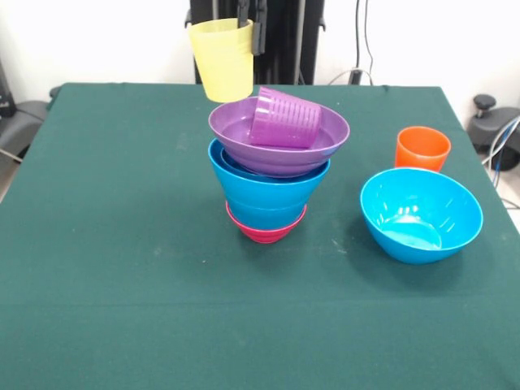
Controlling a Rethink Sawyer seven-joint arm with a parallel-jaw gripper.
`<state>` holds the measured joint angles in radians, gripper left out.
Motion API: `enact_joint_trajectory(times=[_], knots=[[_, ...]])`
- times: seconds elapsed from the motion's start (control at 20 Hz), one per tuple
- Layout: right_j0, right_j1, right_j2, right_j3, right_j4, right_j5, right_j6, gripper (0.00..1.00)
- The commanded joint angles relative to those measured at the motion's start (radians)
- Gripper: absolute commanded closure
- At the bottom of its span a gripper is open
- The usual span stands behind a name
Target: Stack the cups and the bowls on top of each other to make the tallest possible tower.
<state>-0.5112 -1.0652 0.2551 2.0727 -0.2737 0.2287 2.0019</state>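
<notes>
Hanging at upper centre of the frame, the gripper [244, 32] pinches the yellow cup [221, 58] by its rim; below it we see the tower [272, 183], the purple cup [284, 118] tipped in its top bowl.

The black gripper [246, 36] is cut off by the top edge, and only its fingers are seen at the rim of the translucent yellow plastic cup [222, 59]. The small magenta bowl [266, 230] is mostly hidden beneath the nested blue plastic bowls [266, 191], whose number cannot be told.
</notes>
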Motion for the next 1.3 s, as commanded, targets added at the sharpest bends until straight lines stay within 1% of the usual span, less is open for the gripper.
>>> enact_joint_trajectory(times=[0.05,0.3,0.7,1.3], knots=[[0.025,0.056,0.004,0.014,0.016,0.063,0.086,1.0],[0.026,0.041,0.009,0.022,0.025,0.07,0.086,1.0],[-0.002,0.05,0.024,0.016,0.015,0.067,0.058,1.0],[-0.008,0.053,0.019,0.006,0.005,0.071,0.051,1.0]])
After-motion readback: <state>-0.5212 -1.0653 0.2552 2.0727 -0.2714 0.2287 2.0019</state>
